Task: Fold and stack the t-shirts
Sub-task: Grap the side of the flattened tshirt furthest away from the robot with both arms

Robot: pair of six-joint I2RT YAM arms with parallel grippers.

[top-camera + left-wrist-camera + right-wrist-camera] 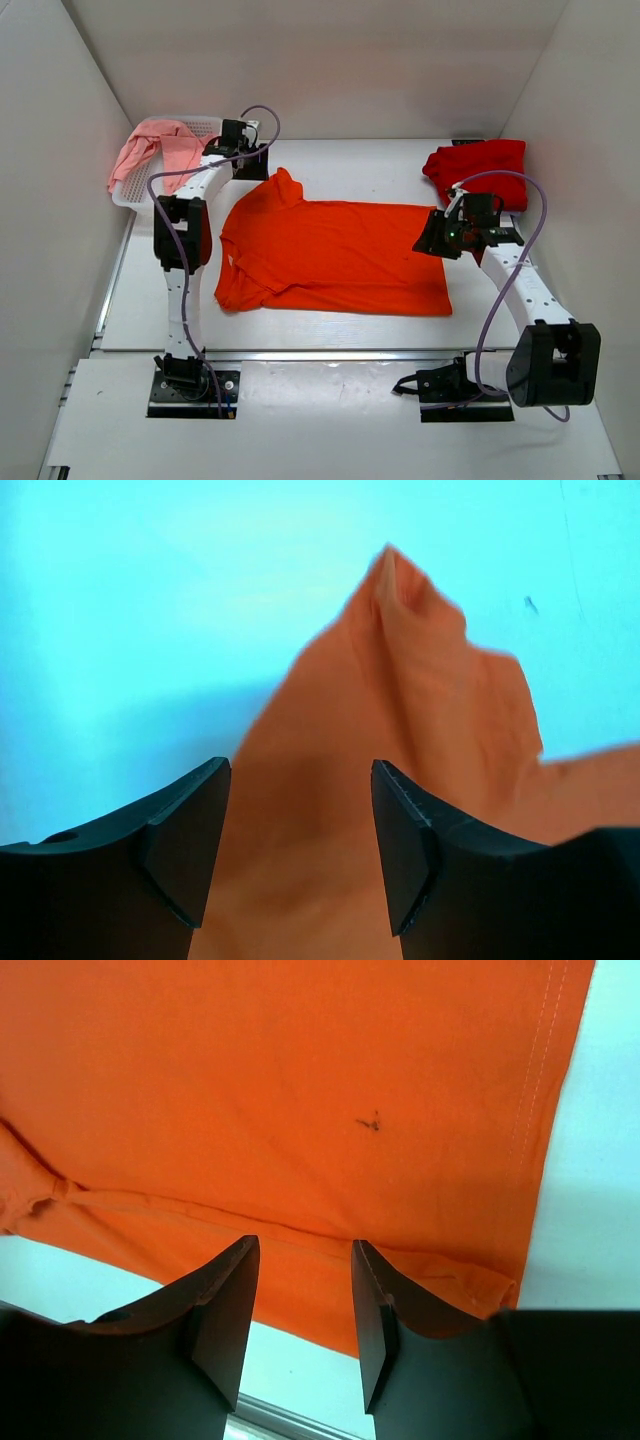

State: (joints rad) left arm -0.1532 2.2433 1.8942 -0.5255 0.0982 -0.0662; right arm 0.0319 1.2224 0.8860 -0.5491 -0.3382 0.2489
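Lying flat at frame centre on the counter (pixel 360 170): orange t-shirt (pixel 335 255), spread out, one sleeve peaked toward the top. Bundled at upper right: red t-shirt (pixel 478 165). Draped over white basket (pixel 205 126), upper left: pink t-shirt (pixel 155 148). Left end effector (pixel 300 770): jaws wide, gripping nothing, above the orange sleeve. Right end effector (pixel 304 1245): jaws parted, gripping nothing, over the orange hem corner.

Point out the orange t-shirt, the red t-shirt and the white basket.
orange t-shirt (pixel 340 255), top view, middle of its body.
red t-shirt (pixel 478 165), top view, middle of the cloth.
basket (pixel 207 126), top view, far mesh wall.
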